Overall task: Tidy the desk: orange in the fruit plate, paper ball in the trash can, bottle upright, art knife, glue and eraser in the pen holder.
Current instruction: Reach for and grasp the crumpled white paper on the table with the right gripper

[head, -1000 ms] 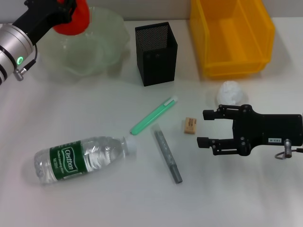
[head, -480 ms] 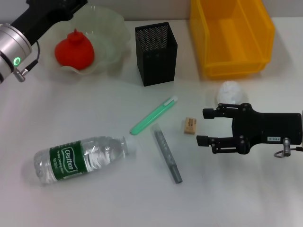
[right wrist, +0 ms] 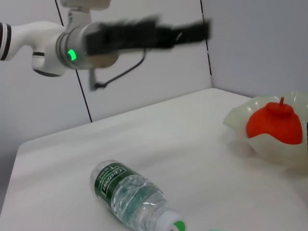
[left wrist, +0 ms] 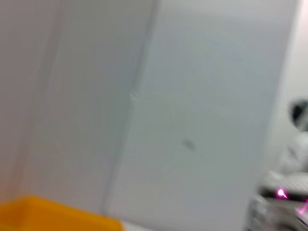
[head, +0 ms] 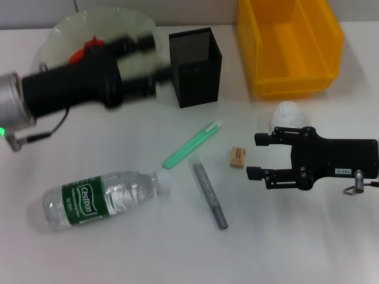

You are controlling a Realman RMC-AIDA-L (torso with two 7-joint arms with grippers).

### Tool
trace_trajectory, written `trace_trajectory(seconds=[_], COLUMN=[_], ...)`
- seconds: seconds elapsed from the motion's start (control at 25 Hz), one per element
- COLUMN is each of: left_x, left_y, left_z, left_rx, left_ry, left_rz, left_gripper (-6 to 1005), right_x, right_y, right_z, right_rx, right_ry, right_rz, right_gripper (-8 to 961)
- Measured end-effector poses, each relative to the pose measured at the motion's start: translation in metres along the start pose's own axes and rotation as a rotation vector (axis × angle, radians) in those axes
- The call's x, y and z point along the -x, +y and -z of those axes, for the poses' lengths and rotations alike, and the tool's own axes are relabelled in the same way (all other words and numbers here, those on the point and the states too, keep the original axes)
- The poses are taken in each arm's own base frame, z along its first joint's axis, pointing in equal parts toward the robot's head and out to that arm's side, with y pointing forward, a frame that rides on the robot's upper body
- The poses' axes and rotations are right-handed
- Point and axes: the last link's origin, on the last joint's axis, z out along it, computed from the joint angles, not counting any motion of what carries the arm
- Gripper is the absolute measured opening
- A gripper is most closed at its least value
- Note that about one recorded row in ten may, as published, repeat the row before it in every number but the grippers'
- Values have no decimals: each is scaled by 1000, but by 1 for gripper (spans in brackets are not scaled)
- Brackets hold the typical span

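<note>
The orange [head: 90, 46] lies in the pale green fruit plate [head: 68, 25], mostly hidden behind my left arm; it shows plainly as the orange [right wrist: 275, 124] in the plate [right wrist: 237, 120] from the right wrist. My left gripper [head: 149, 60] hovers open and empty between plate and black mesh pen holder [head: 195, 66]. The bottle [head: 103, 198] lies on its side. A green art knife [head: 192, 144], grey glue stick [head: 208, 194] and tan eraser [head: 237, 157] lie mid-table. My right gripper [head: 253, 157] stands open just right of the eraser. The paper ball [head: 289, 113] sits behind it, near the yellow trash can [head: 290, 47].
The right wrist view shows the lying bottle [right wrist: 130, 195] and the left arm [right wrist: 139, 34] above the table. A corner of the yellow bin [left wrist: 48, 216] shows in the left wrist view, below a pale wall. The table's front strip is bare white surface.
The left gripper let the orange drop into the plate, then swung right across the plate toward the pen holder. The right gripper has barely moved.
</note>
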Motion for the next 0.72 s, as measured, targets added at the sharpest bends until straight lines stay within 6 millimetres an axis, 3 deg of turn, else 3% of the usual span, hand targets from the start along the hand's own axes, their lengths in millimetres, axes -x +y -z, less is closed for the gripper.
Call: trace_trajectory(seconds=[0.12, 0.16, 0.32, 0.72], left_x=[9, 20, 36, 51], left_y=[9, 15, 12, 8], left_z=[4, 8, 12, 14], left_rx=[67, 112, 87, 42], left_ry=[-78, -159, -271, -333], left_rz=[3, 11, 7, -42], left_gripper=[807, 807, 807, 806], right_x=[0, 1, 1, 4], right_y=[-1, -1, -1, -2], right_z=[1, 1, 1, 2], right_rx=[-1, -1, -1, 3], right_ry=[1, 1, 2, 2], right_rz=[1, 2, 4, -12], right_gripper=[776, 776, 776, 775])
